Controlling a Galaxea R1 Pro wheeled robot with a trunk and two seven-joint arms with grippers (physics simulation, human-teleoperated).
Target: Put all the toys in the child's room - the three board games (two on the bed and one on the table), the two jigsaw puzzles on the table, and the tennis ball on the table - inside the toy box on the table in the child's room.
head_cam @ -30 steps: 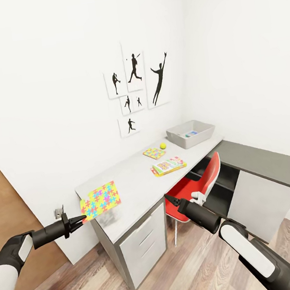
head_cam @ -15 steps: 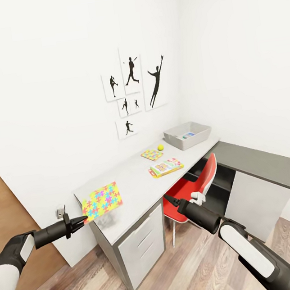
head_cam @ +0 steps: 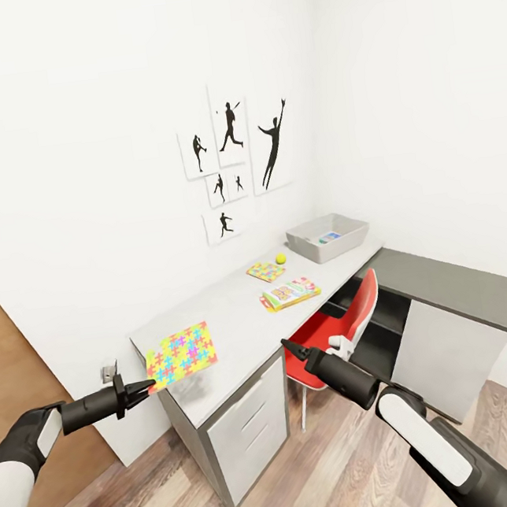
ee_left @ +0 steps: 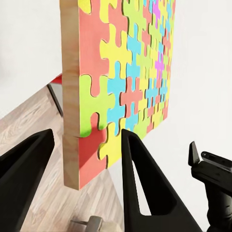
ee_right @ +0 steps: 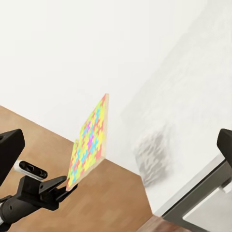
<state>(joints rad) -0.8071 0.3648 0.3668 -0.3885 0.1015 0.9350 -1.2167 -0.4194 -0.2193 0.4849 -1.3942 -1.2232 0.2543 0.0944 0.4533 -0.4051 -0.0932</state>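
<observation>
A pale raw-wood edge is being shown along the larger jigsaw puzzle (ee_left: pixel 126 82), under smooth, brightly painted pieces. Matt black plastic is being displayed by the left pincer (ee_left: pixel 87 179) fingers. Beside the puzzle, the bench (head_cam: pixel 239 330) is being rendered smooth matt grey; below it, the floor (head_cam: pixel 329 482) is being rendered as grained wood planks.

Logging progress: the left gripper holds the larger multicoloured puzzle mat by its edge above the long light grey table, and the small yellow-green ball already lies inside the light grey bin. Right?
Not quite. In the head view the small yellow-green ball lies on the long light grey table, beside the light grey bin, not inside. The left gripper does hold the larger multicoloured puzzle mat by its edge.
</observation>
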